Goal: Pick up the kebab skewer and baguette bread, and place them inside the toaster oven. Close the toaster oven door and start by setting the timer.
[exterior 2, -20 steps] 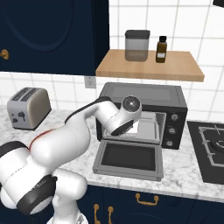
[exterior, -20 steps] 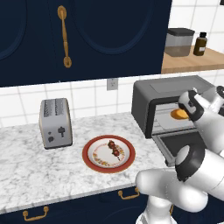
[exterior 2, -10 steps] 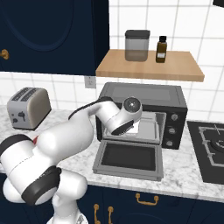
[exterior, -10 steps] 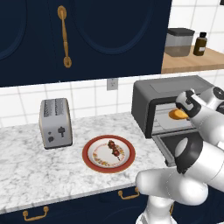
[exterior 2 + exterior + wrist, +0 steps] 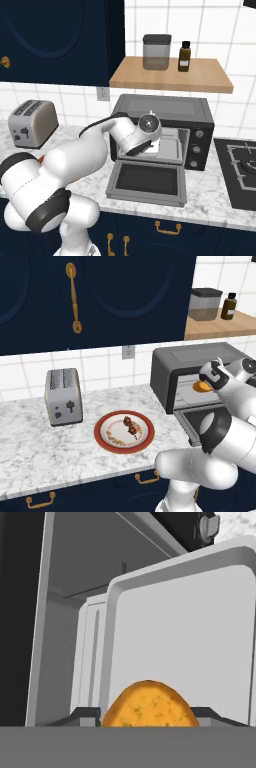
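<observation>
- Golden-orange baguette bread [image 5: 149,704] clamped in the gripper [image 5: 206,385] at the toaster oven [image 5: 165,111] mouth.
- Risk, my guess: letting go short of the oven's tray drops it onto the toaster oven door [image 5: 147,181].

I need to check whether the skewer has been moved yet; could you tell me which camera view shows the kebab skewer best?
The left base view: the kebab skewer lies in plain sight on the red-rimmed plate, on the counter beside the toaster. In the right base view the arm covers that part of the counter, and the hand view faces the toaster oven.
</observation>
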You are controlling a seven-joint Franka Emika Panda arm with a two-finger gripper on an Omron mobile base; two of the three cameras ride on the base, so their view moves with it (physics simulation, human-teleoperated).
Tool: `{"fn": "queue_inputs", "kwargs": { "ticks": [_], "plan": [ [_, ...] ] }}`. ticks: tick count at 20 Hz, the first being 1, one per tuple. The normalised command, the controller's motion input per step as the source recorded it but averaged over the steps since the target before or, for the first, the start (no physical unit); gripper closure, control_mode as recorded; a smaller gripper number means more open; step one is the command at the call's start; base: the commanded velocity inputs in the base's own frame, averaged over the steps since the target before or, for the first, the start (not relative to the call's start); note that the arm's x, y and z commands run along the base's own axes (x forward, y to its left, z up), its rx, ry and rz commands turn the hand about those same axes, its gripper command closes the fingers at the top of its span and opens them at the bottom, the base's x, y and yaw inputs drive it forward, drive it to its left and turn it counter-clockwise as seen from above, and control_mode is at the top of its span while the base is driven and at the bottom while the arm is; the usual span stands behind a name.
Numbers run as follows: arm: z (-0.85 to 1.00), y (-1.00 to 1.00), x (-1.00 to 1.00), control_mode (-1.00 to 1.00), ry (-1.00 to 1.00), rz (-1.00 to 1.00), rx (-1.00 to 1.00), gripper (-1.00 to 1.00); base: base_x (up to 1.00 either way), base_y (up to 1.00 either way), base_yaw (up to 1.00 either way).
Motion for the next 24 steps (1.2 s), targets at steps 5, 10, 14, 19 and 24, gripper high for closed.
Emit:
{"fn": "queue_inputs", "kwargs": {
  "ticks": [5, 10, 14, 19, 24],
  "plan": [
    [-0.05, 0.00, 0.11, -1.00, 0.00, 0.00, 0.00, -1.00, 0.00, 0.00, 0.00],
    [0.00, 0.00, 0.00, -1.00, 0.00, 0.00, 0.00, -1.00, 0.00, 0.00, 0.00],
    [0.00, 0.00, 0.00, -1.00, 0.00, 0.00, 0.00, -1.00, 0.00, 0.00, 0.00],
    [0.00, 0.00, 0.00, -1.00, 0.00, 0.00, 0.00, -1.00, 0.00, 0.00, 0.00],
    [0.00, 0.00, -0.29, -1.00, 0.05, 0.00, 0.00, -1.00, 0.00, 0.00, 0.00]
  ]
}}
